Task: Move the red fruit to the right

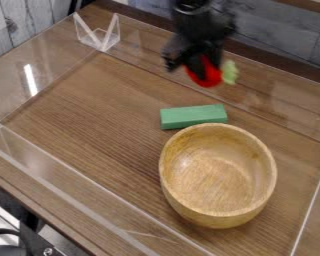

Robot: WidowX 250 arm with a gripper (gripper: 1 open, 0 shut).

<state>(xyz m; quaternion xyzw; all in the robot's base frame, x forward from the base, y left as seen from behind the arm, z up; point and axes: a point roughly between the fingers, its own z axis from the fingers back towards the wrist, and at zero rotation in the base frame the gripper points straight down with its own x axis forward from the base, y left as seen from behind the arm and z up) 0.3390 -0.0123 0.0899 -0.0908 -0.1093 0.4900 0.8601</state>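
**Red fruit in the grip, carried over the far right of the table**

Nearest the camera sits 1 round, light wooden bowl (218,175), smooth inside, with visible grain and a thick rim. It is empty. Just beyond it lies 1 flat green rectangular block (194,116), matte, resting flat on the dark wood-grain tabletop (83,120). A clear plastic wall (23,150) with glossy edges rings the work area.

Farther back, the black gripper (202,64) points steeply down, its fingers closed tight on the small round bright red toy fruit (203,72). The fruit's green leafy tip (228,73) pokes out on the right. It hangs beyond the green block, near the far edge; whether it clears the tabletop cannot be told from this blurred view.

To do this step well, I judge the grip should stay firm and the carry level, keeping the fruit on the far side of the block and bowl, then coming down gently on bare wood short of the right wall, since a round fruit can roll once released.
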